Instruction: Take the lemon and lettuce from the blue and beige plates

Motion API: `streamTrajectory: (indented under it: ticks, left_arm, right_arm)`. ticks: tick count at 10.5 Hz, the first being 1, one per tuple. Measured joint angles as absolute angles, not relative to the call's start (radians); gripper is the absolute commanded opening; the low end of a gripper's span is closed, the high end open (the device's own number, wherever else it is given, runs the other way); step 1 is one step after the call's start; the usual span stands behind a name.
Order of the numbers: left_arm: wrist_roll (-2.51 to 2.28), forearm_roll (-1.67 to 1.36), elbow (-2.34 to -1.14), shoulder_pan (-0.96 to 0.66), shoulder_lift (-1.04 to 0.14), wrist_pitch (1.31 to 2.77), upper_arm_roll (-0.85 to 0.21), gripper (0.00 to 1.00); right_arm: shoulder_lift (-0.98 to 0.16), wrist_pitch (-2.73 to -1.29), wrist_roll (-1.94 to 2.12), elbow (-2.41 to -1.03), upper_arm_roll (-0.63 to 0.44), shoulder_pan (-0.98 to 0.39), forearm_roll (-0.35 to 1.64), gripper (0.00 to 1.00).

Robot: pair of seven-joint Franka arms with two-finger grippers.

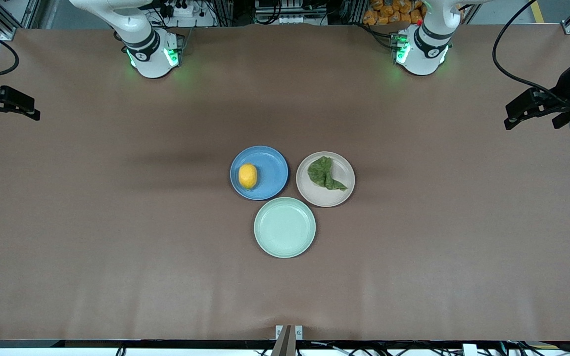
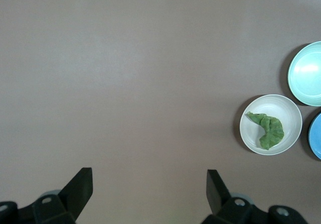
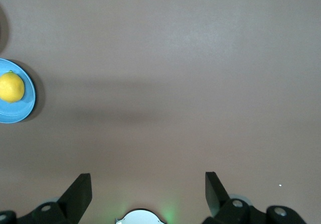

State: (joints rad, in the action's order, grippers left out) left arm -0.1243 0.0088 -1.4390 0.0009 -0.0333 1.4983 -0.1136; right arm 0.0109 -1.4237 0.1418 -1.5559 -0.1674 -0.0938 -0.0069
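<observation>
The lemon [image 1: 248,176] lies on the blue plate [image 1: 272,170] at the table's middle. The lettuce [image 1: 323,173] lies on the beige plate [image 1: 329,199] beside it, toward the left arm's end. My left gripper [image 1: 507,116] is open and empty, high over the table's edge at the left arm's end. Its wrist view [image 2: 149,173] shows the lettuce [image 2: 269,128] on the beige plate [image 2: 288,108] well away from it. My right gripper [image 1: 35,110] is open and empty over the right arm's end. Its wrist view [image 3: 147,176] shows the lemon [image 3: 11,87] on the blue plate [image 3: 17,114].
An empty mint-green plate [image 1: 285,227] sits nearer the front camera than the other two plates, close to both; it also shows in the left wrist view [image 2: 308,76]. Brown table covering [image 1: 117,222] spreads around the plates. The arm bases stand along the table's back edge.
</observation>
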Motion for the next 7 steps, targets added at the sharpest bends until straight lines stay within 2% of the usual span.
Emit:
streamTrajectory:
  ticks: [7]
  left_arm:
    - [-0.124, -0.007, -1.458, -0.006, -0.078, 1.498, -0.124, 1.0]
  right_arm:
    - [0.008, -1.442, 0.142, -1.556, -0.167, -0.095, -0.007, 1.0]
